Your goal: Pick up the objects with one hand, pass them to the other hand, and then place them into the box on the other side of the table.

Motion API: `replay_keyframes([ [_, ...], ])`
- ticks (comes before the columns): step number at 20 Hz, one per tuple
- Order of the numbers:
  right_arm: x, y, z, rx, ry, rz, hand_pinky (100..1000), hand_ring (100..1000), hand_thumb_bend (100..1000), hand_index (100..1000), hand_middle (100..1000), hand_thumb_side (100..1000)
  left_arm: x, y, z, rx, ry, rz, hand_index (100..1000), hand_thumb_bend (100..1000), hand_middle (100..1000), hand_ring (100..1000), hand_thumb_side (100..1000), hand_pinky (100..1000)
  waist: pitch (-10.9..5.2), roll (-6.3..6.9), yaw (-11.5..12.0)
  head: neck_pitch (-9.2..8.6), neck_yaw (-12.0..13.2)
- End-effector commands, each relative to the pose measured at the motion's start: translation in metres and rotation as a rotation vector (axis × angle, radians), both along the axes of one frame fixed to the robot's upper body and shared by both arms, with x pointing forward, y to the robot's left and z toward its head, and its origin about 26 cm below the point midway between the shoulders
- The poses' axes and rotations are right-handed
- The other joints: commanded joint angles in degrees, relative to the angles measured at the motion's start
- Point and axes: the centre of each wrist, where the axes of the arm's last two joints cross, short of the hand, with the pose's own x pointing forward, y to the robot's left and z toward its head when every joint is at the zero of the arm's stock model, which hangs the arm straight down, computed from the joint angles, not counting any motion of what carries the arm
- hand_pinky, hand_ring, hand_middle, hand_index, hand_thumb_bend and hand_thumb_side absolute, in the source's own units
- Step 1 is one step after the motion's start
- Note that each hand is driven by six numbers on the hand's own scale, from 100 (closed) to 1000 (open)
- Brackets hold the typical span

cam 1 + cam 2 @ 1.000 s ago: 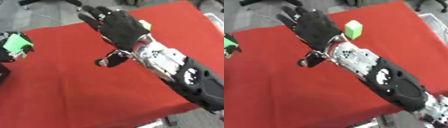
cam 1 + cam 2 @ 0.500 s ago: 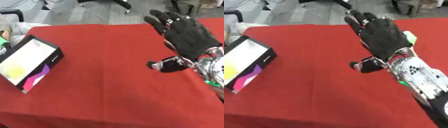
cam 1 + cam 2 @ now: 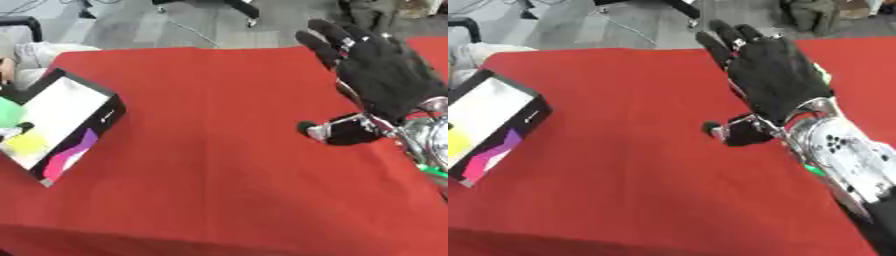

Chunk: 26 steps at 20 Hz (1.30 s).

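Observation:
My right hand [image 3: 773,85], black with a silver wrist, hovers open over the right half of the red table [image 3: 210,150], fingers spread toward the far edge and thumb out to the left. It holds nothing. A sliver of a green block [image 3: 825,76] peeks out from behind its right side. At the left edge lies the box [image 3: 66,125], black-walled with a white inside and a coloured side. Something green [image 3: 9,112] and something yellow [image 3: 26,144] show over its left part, with a small dark piece [image 3: 24,127] between them. I cannot tell whether that piece belongs to my left hand.
Grey floor with cables and chair legs [image 3: 241,10] lies beyond the table's far edge. A pale object [image 3: 44,52] sits off the far left corner. The table's near edge [image 3: 175,235] runs along the bottom.
The whole picture has shifted, so the camera moved; the box has come into view at the left. My right hand stays open, now at the right side.

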Motion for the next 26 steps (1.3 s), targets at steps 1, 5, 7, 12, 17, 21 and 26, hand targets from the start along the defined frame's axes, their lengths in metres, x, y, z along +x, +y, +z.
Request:
replay_keyframes([
  [1, -0.003, 0.0, 0.006, 0.013, -0.023, 0.008, 100, 860, 646, 1000, 943, 466, -0.01, 0.016, 0.014, 0.166, -0.119, 0.076, 944, 1000, 835, 815, 552, 818, -0.69, -0.03, 0.1, -0.15, -0.2],
  [5, -0.003, 0.0, 0.005, 0.009, -0.019, 0.004, 100, 860, 647, 1000, 933, 469, -0.026, 0.025, 0.003, 0.185, -0.22, 0.138, 958, 1000, 851, 815, 631, 824, -0.77, 0.05, 0.3, -0.15, -1.0],
  [7, -0.003, -0.001, 0.005, 0.007, -0.017, 0.001, 100, 860, 649, 1000, 930, 468, -0.03, 0.027, 0.0, 0.131, -0.264, 0.132, 946, 996, 825, 787, 611, 814, -0.83, 0.06, 0.5, -0.15, -1.2],
  [12, -0.002, -0.004, 0.001, 0.019, -0.004, -0.024, 100, 855, 640, 1000, 926, 472, 0.005, 0.007, 0.026, -0.01, -0.387, 0.028, 921, 900, 760, 727, 635, 786, -0.92, -0.01, 1.1, -0.15, -4.5],
  [17, 0.001, -0.021, -0.001, 0.07, 0.012, -0.122, 100, 833, 610, 1000, 904, 485, 0.05, -0.037, 0.104, -0.145, -0.473, -0.239, 915, 813, 728, 698, 652, 775, -0.95, -0.22, 2.0, -0.15, -17.4],
  [21, 0.005, -0.046, -0.001, 0.17, 0.025, -0.258, 100, 800, 566, 989, 869, 500, 0.05, -0.063, 0.142, -0.309, -0.473, -0.516, 906, 754, 707, 682, 662, 774, -0.91, -0.29, 2.9, -0.15, -25.8],
  [26, 0.008, -0.078, 0.0, 0.376, 0.037, -0.489, 100, 751, 491, 924, 812, 545, 0.038, -0.087, 0.165, -0.576, -0.357, -0.799, 899, 699, 694, 672, 664, 774, -0.55, -0.21, 4.9, -0.15, -32.6],
])
